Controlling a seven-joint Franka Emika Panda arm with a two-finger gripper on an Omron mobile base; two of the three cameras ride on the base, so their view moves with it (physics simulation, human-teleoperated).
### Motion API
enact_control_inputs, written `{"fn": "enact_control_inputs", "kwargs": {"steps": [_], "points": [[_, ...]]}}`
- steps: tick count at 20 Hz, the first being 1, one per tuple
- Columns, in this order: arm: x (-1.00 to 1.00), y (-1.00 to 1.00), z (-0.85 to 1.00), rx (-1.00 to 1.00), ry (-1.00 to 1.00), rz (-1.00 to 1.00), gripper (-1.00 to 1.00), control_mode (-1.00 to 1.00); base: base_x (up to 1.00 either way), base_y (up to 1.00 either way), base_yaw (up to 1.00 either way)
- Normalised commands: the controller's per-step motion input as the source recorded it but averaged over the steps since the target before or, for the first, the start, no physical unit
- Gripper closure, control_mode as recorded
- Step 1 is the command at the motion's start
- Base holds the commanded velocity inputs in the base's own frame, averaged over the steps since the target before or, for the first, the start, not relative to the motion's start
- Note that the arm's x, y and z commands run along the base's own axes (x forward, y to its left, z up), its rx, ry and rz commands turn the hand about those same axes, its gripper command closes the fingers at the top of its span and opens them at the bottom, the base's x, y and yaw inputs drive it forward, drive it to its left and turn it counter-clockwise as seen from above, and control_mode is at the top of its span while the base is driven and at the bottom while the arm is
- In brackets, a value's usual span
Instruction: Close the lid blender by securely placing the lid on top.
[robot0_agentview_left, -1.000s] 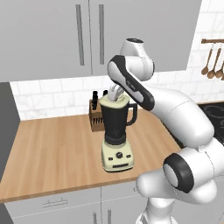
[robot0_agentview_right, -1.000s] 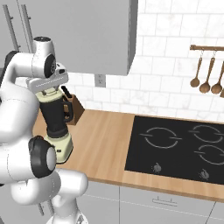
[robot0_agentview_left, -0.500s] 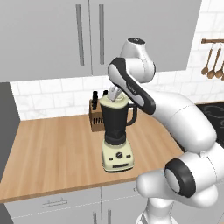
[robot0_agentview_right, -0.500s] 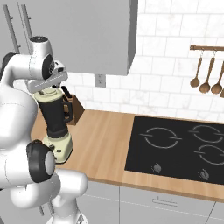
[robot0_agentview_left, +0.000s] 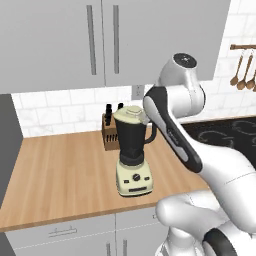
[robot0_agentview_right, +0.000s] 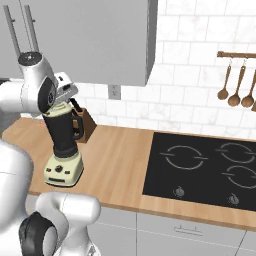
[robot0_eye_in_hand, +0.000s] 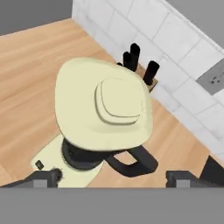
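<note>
The jaws (robot0_eye_in_hand: 112, 177) stand wide apart and grip nothing; the two dark fingertips (robot0_eye_in_hand: 43, 177) rise at the near edge of the hand view with open air between them. Just beyond and below them sits the lid (robot0_eye_in_hand: 104, 105), a pale cream cap with a raised rounded knob at its centre, resting across the mouth of the blender (robot0_agentview_left: 132, 152) and clear of both tips. It appears to lie level over the dark jar, though whether it is pressed fully home cannot be told. As a judgement, the lid looks light, rigid and smooth, probably plastic, so it could skid or tip if pushed off-centre; the centre knob is the natural place to take hold, with the jaws closing from either side of it, or a flat downward press on the knob to seat it. The jar looks stiff, and the tall blender on its cream base could rock under a sideways shove. Its handle juts out below the lid on the side nearer the jaws. Farther off, beyond the lid, a knife block (robot0_eye_in_hand: 141, 70) stands on the bench (robot0_eye_in_hand: 30, 65) against the tiled wall (robot0_eye_in_hand: 183, 52).
</note>
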Motion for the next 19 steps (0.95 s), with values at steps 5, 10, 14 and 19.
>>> {"fn": "enact_control_inputs", "kwargs": {"steps": [5, 10, 14, 19], "points": [[-1.0, -1.0, -0.96, 0.0, -0.08, 0.0, -1.0, -1.0, 0.0, 0.0, 0.0], [-1.0, -1.0, -0.96, 0.03, -0.01, 0.0, -1.0, -1.0, 0.0, 0.0, 0.0], [-1.0, -0.63, 0.6, 0.24, -0.48, 0.0, -1.0, -1.0, 0.0, 0.0, 0.0], [-0.85, -0.4, 0.99, 0.26, -0.48, 0.01, -1.0, -1.0, 0.0, 0.0, 0.0]]}}
